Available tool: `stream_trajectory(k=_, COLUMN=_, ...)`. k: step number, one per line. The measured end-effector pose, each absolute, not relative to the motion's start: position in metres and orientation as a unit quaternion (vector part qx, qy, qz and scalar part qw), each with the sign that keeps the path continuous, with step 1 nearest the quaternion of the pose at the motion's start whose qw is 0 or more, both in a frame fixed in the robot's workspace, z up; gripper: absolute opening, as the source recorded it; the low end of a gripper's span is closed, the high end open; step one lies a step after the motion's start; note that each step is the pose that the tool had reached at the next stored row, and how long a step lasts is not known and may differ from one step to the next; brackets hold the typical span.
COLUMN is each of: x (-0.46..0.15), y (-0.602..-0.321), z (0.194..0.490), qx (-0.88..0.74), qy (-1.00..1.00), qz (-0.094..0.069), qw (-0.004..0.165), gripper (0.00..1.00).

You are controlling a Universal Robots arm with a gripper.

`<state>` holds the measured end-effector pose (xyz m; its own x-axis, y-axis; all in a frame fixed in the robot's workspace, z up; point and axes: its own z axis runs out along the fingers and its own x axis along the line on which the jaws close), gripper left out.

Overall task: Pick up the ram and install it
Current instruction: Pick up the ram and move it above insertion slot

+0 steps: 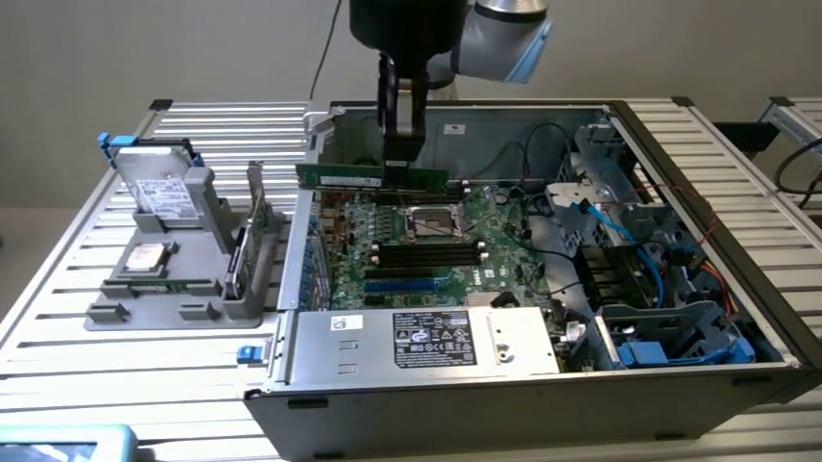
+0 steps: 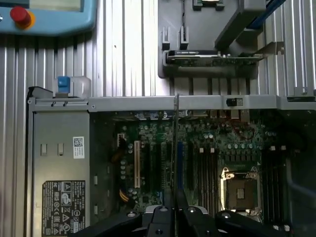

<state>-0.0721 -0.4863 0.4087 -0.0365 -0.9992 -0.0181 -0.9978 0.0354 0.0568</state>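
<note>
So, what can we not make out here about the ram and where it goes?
- Wrist view: the ram is edge-on; chips and label hidden.
- Exterior view: the gripper covers part of the ram; its markings are too small to read.
- Both views: which of the memory slots it lines up with is unclear.

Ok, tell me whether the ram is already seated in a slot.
No, the claw holds the ram in the air above the motherboard.

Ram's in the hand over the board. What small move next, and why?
Probably nudge sideways toward the square metal processor socket: the hand holds the thin green ram stick beside the long blue slot, short of the black memory slots.
</note>
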Motion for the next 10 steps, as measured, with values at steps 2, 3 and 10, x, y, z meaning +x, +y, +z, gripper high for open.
stream_trajectory(k=2, x=-0.063, y=-0.486, z=0.406, qx=0.694, qy=-0.719, qz=-0.026, qw=0.014, gripper=0.13)
stream_trajectory(k=3, x=-0.059, y=-0.485, z=0.405, qx=0.694, qy=-0.719, qz=-0.026, qw=0.014, gripper=0.13)
stream_trajectory(k=10, x=-0.033, y=-0.479, z=0.395, qx=0.694, qy=-0.719, qz=-0.025, qw=0.014, gripper=0.13)
